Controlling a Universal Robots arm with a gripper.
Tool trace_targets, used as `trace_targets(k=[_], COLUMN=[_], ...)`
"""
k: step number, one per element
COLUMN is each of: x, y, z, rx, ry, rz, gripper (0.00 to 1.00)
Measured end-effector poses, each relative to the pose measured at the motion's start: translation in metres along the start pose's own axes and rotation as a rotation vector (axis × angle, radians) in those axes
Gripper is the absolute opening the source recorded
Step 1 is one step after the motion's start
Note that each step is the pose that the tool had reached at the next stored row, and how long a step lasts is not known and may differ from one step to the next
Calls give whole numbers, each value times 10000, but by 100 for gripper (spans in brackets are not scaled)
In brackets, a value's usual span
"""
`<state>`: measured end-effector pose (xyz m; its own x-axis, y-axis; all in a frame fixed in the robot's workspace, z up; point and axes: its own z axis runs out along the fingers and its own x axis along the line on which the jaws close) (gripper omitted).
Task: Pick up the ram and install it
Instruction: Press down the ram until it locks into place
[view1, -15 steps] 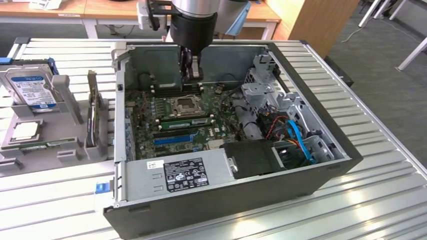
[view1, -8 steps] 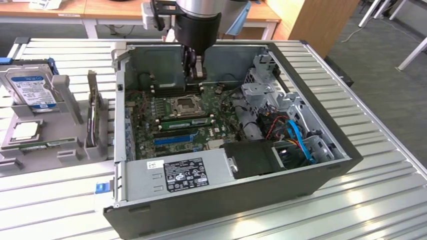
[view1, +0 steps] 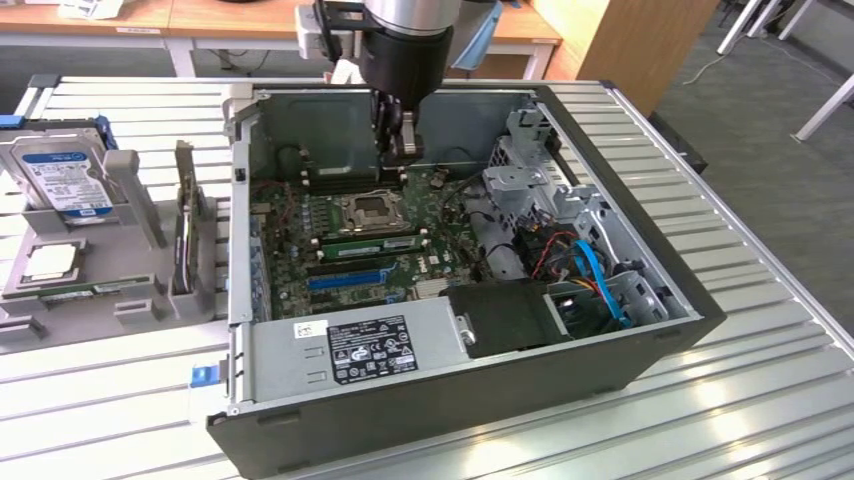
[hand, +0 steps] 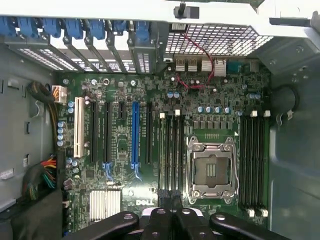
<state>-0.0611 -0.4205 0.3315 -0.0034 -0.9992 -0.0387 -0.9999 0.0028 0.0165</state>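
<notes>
A lab or workshop: open computer case (view1: 441, 400) on slatted metal bench (view1: 747, 400).

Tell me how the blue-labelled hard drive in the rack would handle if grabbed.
The hard drive looks metal-cased: probably rigid and heavy for its size. Its smooth faces may slip. Propped upright in the gray rack, it could tip once lifted free.

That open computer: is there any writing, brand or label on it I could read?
"DELL": white letters on the green main board.
Power supply sticker: print too small to read.
Hard drive label, beside the case: too small to read.
White tag on the power supply: unreadable.
</notes>
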Motion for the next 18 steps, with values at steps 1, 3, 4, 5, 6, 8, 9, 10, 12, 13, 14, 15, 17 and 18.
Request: trace_targets(k=[1, 3, 4, 5, 6, 8, 9, 10, 12, 13, 14, 15, 17, 18], x=[0, 0, 0, -1, -1, -1, -1, 0, -1, 0, 0, 0, -1, -1], y=[-12, -117, -131, -132, -138, -145, -145, -146, -146, -147, -147, -148, -148, -148], z=[0, -2, -2, -2, -2, -2, -2, -2, -2, -2, -2, -2, -2, -2], rx=[1, 0, 1, 1, 1, 1, 1, 1, 1, 1, 1, 1, 1, 1], ry=[0, 0, 0, 0, 0, 0, 0, 0, 0, 0, 0, 0, 0, -1], rz=[0, 0, 2, 2, 0, 0, 1, 0, 1, 0, 0, 0, 2, 15], gripper=[10, 10, 10, 10, 10, 10, 10, 10, 10, 10, 10, 10, 10, 10])
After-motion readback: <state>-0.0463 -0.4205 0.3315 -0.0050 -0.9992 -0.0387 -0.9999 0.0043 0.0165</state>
